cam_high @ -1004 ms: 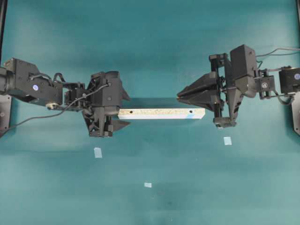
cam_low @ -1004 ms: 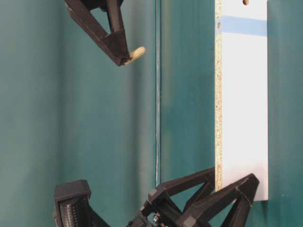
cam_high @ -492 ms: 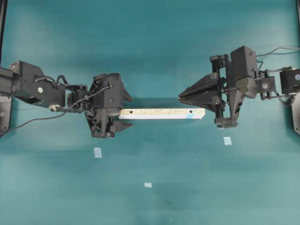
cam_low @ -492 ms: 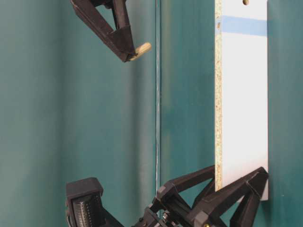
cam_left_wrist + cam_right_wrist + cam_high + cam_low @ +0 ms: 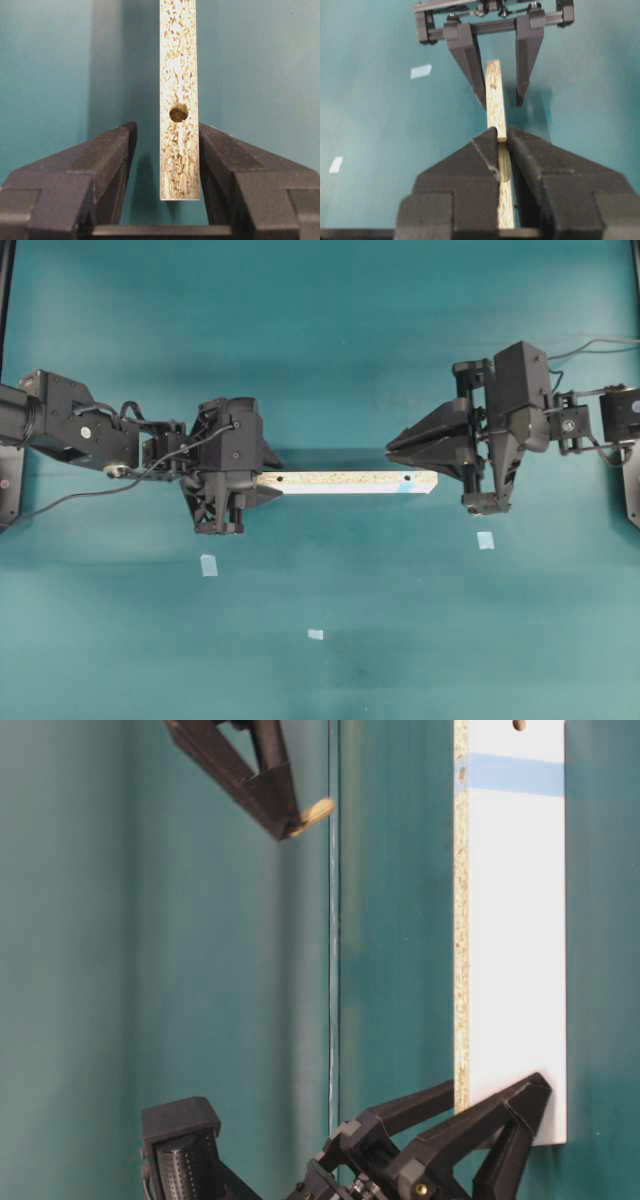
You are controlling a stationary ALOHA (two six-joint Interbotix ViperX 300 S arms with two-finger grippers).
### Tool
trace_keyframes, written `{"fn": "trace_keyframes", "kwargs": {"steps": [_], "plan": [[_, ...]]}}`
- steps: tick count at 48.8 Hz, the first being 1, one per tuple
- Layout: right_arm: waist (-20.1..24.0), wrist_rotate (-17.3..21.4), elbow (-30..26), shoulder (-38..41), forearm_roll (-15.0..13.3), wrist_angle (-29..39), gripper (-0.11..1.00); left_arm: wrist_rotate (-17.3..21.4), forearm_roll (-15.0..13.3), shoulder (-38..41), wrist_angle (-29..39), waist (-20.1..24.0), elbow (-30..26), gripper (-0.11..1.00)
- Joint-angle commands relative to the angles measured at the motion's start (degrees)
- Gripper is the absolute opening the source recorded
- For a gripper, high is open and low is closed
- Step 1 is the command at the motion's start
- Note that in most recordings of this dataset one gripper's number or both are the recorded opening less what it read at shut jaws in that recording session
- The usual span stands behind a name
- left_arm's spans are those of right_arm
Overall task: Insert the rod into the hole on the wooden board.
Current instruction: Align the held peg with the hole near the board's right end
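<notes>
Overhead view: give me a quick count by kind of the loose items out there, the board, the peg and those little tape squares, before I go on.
Wooden board: 1
Rod, held in the right gripper: 1
Pale blue tape squares: 3
Total: 5

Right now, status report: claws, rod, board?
Left claw straddling the wooden board, not clamped. Right claw shut on the rod, held off the board. Marked hole unobstructed.
</notes>
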Motion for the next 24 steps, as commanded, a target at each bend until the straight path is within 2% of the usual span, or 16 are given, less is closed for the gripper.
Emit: {"fn": "trace_keyframes", "kwargs": {"steps": [1, 24], "plan": [[-0.09, -0.26, 0.26, -0.62, 0.18, -0.79, 0.1, 0.0, 0.09, -0.79, -0.44, -0.18, -0.35, 0.55], [-0.09, -1.76, 1.49, 1.41, 0.18, -3.25, 0.1, 0.0, 0.09, -0.7, -0.18, -0.44, -0.35, 0.5]]}}
